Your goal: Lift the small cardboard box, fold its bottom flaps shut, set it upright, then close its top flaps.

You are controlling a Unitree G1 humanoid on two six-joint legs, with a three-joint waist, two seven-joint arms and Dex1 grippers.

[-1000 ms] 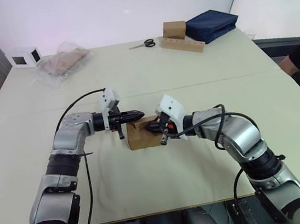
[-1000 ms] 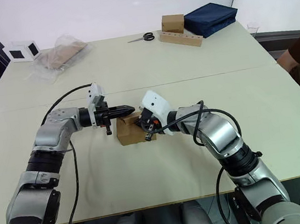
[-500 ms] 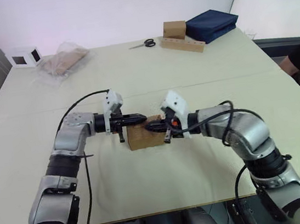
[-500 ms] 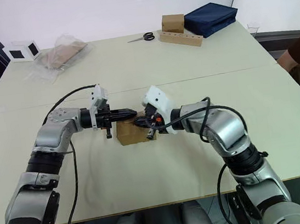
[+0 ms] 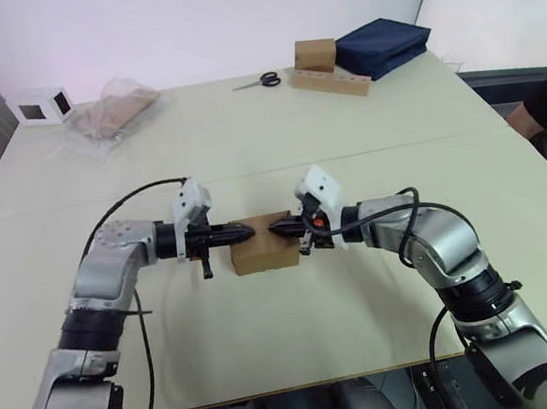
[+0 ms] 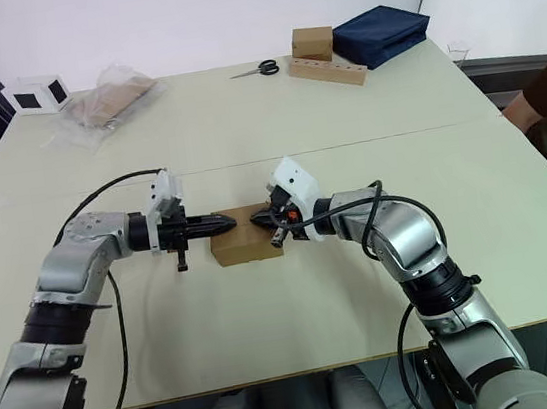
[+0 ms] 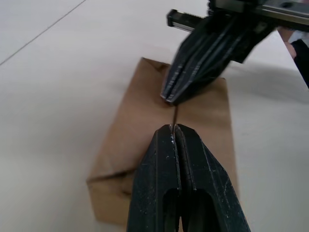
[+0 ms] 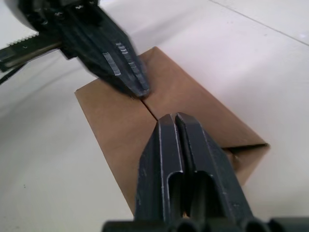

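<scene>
The small cardboard box (image 5: 264,253) stands on the table near the middle, plain brown. Its top flaps lie flat, and a seam runs between them (image 8: 116,130). My left gripper (image 5: 245,232) is shut and reaches in from the left, its tip over the box's top at the left side. From the right comes my right gripper (image 5: 277,229), also shut, its tip over the top. The two tips point at each other a short gap apart, right above the seam (image 7: 173,126). I cannot tell whether they press on the flaps.
At the back left are a white cube with a dark window (image 5: 43,105) and a plastic bag (image 5: 112,112). Scissors (image 5: 259,81), a brown block (image 5: 315,55) on a wooden strip (image 5: 333,82) and a navy bag (image 5: 382,43) lie back right. People sit at both table sides.
The left gripper has drawn back a little leftward over the box. The right gripper has stayed at the box's top. The top flaps now lie flat.
</scene>
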